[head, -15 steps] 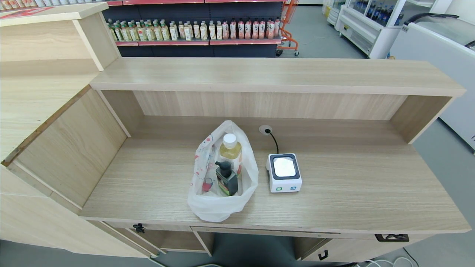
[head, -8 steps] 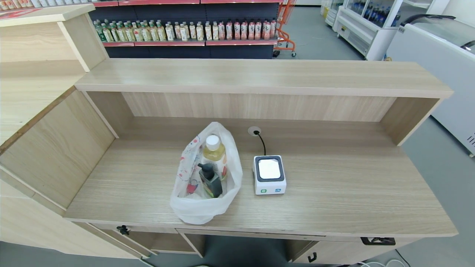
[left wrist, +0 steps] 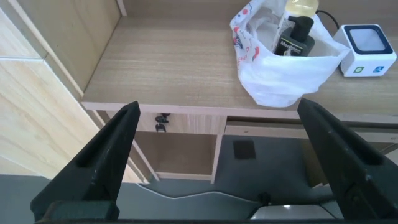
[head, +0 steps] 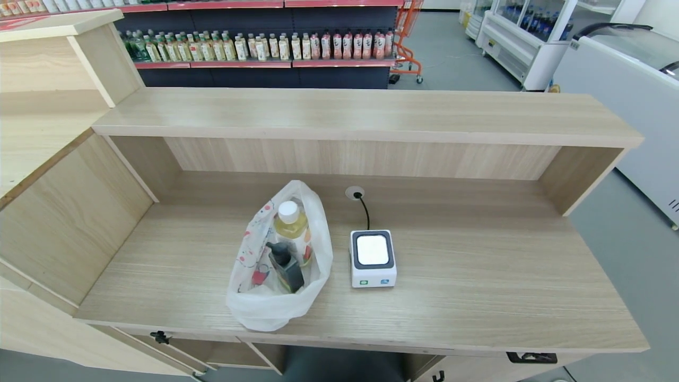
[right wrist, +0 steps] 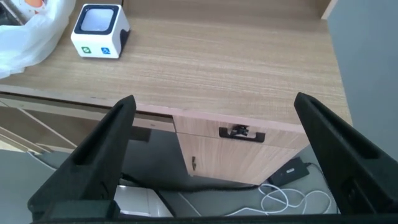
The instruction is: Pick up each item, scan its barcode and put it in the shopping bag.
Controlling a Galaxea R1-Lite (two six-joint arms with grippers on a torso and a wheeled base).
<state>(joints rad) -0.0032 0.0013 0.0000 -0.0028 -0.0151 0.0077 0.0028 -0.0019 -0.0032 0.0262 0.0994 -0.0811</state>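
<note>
Sitting beyond left hand (left wrist: 217,112): shopping bag (left wrist: 280,74)

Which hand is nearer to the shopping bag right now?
Left. The left hand is off the counter's front edge with the shopping bag just ahead. The right hand is also off that edge, but on the far side of the scanner from the bag.

A light wooden counter (head: 477,297) fills the middle of the frame, with a raised ledge (head: 366,114) along its far side. At the upper left, a dark shelf (head: 265,77) with red edges carries rows of bottles (head: 297,46). At the upper right, white freezers (head: 631,90) stand on a grey floor (head: 456,53), near an orange cart (head: 409,50).
</note>
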